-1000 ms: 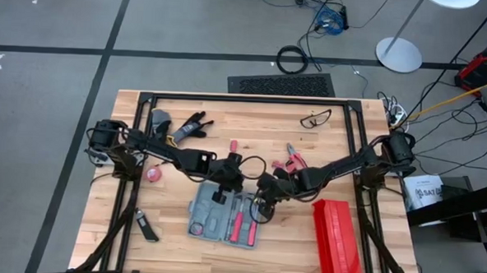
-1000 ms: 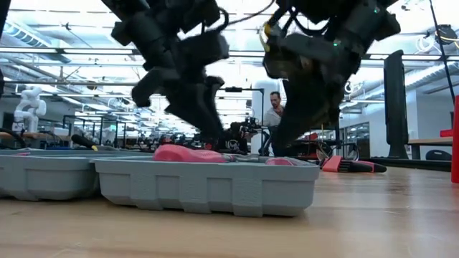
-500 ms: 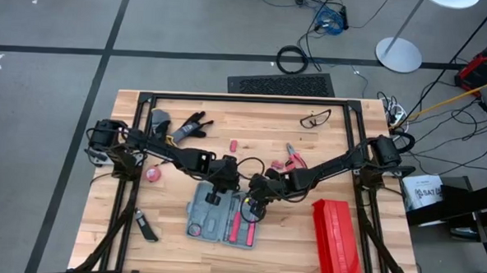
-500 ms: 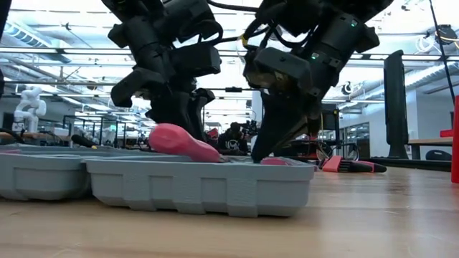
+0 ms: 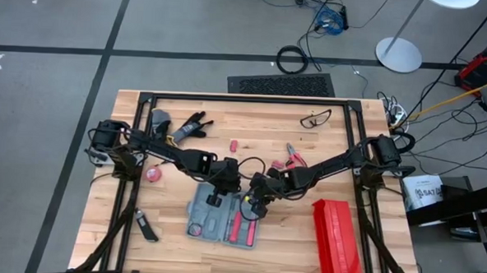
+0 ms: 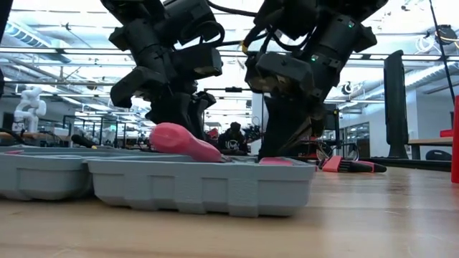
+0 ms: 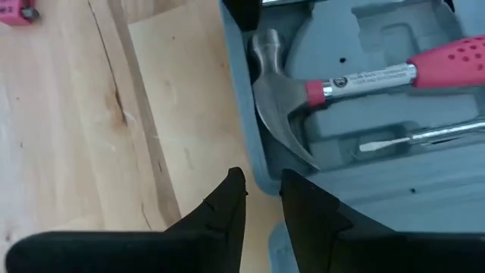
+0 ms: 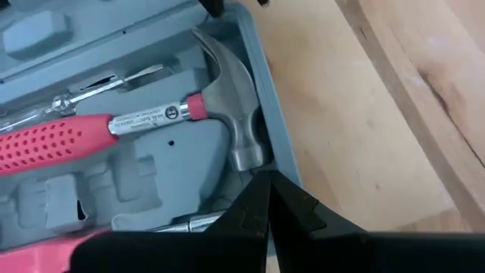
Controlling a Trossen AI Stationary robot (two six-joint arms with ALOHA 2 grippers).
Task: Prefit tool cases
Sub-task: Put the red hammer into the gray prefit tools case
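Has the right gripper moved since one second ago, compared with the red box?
Yes. In the high view the right gripper has shifted away from the long red box, farther over the open tool case, toward the left gripper.

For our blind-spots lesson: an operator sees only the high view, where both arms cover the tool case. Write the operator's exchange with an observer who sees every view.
Operator: What is the left gripper doing?
Observer: The left gripper is part open just above the tool case wall.
Operator: And the right?
Observer: The right gripper is shut, its tips at the rim beside the claw hammer head.
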